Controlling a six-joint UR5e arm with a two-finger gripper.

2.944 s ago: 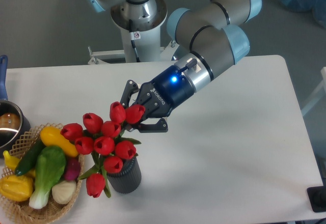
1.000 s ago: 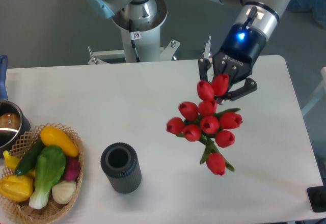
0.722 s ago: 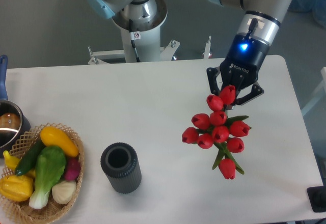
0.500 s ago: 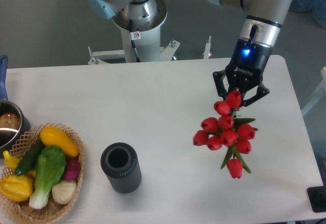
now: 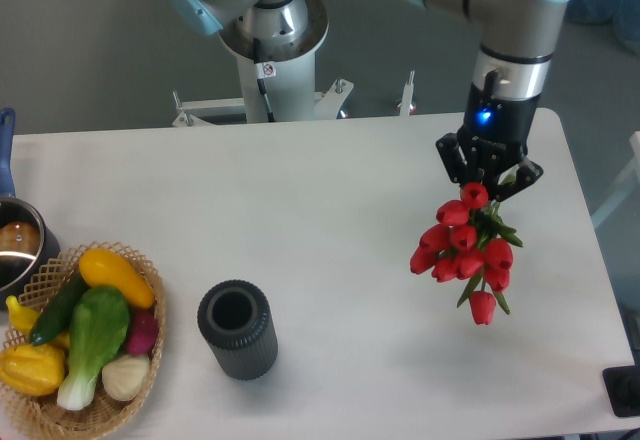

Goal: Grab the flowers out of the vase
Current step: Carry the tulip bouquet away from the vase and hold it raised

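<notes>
White table (image 5: 330, 220), claw (image 5: 487, 186) gripping flowers (image 5: 463, 252) (no legible writing), vase (image 5: 238, 329) apart

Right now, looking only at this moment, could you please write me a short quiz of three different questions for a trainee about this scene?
1. True or false: the flowers stand inside the vase.
2. What does the tool hold? A) a yellow squash B) the flowers C) the vase
3. Fill in: the vegetables lie in a woven ____ at the table's left edge.

Key
1. False: the vase mouth is empty, and the flowers hang from the tool over the right part of the table.
2. B: the tool is shut on the top of the bunch.
3. basket
</notes>
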